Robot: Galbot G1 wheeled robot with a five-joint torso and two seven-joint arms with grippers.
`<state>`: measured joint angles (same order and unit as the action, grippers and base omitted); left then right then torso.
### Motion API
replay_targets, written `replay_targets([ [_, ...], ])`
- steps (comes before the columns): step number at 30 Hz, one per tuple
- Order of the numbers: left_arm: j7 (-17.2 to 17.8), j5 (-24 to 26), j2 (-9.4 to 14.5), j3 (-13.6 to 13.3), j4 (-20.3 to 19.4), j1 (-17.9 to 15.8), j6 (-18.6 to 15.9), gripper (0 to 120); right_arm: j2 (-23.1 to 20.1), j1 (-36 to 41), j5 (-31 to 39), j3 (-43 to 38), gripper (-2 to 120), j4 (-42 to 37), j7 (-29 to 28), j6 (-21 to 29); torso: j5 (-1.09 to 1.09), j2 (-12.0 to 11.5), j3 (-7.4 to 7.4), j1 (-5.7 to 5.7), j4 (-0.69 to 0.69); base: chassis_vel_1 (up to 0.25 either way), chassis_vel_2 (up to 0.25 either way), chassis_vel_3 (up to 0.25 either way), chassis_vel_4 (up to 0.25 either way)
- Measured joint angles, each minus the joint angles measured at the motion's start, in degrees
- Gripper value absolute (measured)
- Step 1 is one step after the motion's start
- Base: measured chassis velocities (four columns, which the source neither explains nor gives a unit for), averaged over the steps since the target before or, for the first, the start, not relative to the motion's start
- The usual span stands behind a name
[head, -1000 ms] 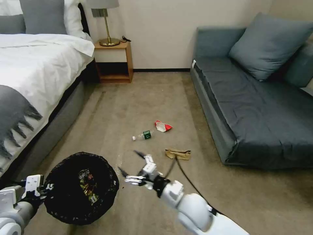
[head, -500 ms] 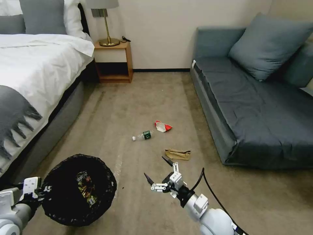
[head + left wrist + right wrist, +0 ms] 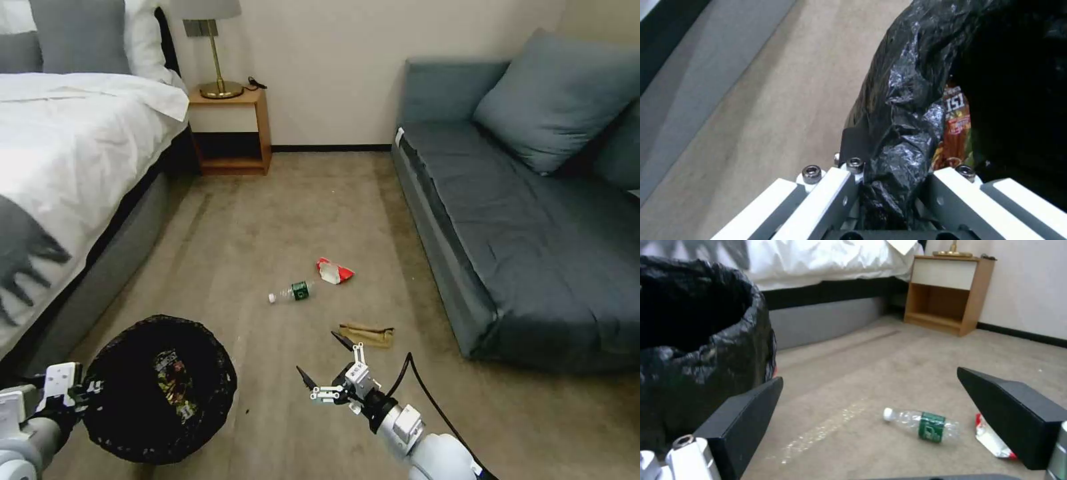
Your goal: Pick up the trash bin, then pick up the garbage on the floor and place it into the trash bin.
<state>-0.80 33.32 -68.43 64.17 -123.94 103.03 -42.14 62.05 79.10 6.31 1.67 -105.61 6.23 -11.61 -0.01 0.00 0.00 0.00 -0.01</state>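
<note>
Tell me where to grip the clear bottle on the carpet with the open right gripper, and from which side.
Grip the clear bottle across its body at the green label, probably coming down from above. It lies flat on its side, white cap toward the bed, so set the right gripper fingers across its long axis. The body is the widest part; the cap end tapers and might slip.

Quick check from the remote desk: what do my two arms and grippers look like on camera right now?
Both arms are glossy white with rounded shells. The right gripper has white linkage bars, thin black wedge-shaped fingers and a black collar behind; a loose black cable loops along that arm. The left gripper has white bars with silver hex bolts and a black base.
</note>
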Motion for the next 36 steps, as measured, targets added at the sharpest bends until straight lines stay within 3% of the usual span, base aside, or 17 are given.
replay_targets([
  [11,0.01,-0.08,0.00,-0.15,1.08,-0.22,0.00,3,-0.95,-0.79,-0.38,0.70,100,3.68,-0.55,1.60,0.00,0.00,0.00,0.00,0.00,-0.161,0.178,0.171,-0.173],
  [20,-0.05,-0.11,0.20,-0.15,2.27,-0.33,0.19,3,-2.46,-1.81,-0.95,0.30,100,6.41,0.24,7.36,0.02,0.00,0.00,0.00,0.02,-0.190,0.189,0.188,-0.185],
  [28,-0.07,-0.20,0.26,-0.35,3.40,-0.69,0.35,3,-7.10,-3.64,0.24,-2.49,100,12.70,8.65,16.10,0.02,0.00,0.00,0.00,0.02,-0.067,0.074,0.056,-0.074],
  [36,-0.08,-0.29,0.18,-0.19,3.75,-0.56,0.50,3,-8.77,-7.09,0.60,-2.16,100,19.42,13.64,16.96,0.01,0.00,0.00,0.00,0.00,0.000,0.000,0.000,0.000],
])
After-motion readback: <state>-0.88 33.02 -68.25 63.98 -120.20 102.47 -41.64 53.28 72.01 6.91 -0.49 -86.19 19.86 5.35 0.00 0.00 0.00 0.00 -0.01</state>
